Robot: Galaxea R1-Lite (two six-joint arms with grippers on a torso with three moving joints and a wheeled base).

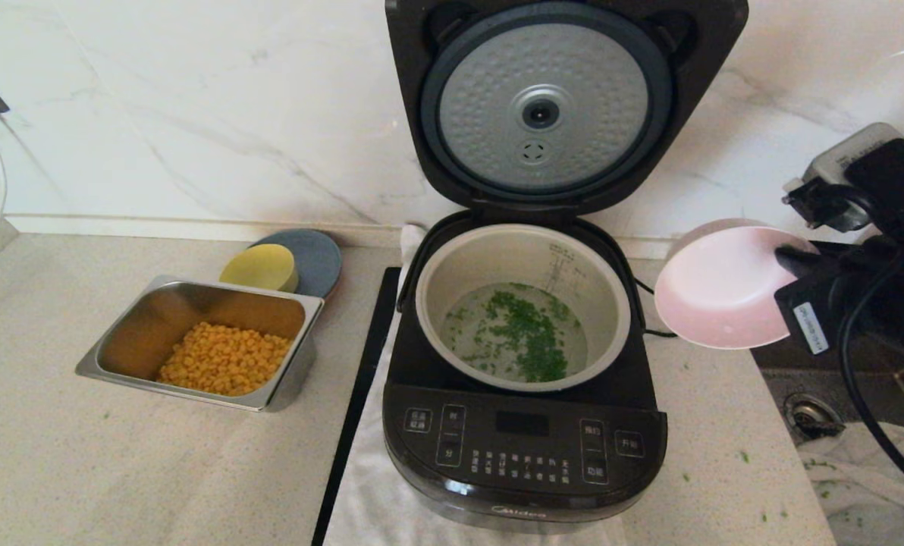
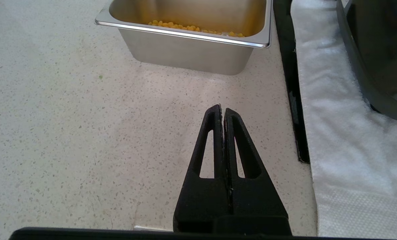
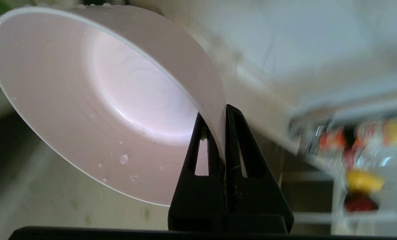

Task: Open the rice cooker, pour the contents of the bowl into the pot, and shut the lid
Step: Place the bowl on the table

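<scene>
Speckled counter [image 1: 118, 470] against a marble wall carries my rice cooker [image 1: 524, 447] near its front edge, lid [image 1: 547, 106] raised, green contents [image 1: 524, 334] lying in the pot [image 1: 600, 303]. My right gripper [image 3: 223, 115] is clamped on the bowl [image 1: 717, 292] rim, holding it tipped in the air off the cooker's right side. My left gripper [image 2: 222, 111] is closed, parked near the steel tray [image 2: 185, 50] of corn [image 1: 224, 368]

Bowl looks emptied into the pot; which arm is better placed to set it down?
Right. Its claw already grips the tilted, empty bowl beside the cooker. The left claw sits shut near the corn tray.
</scene>
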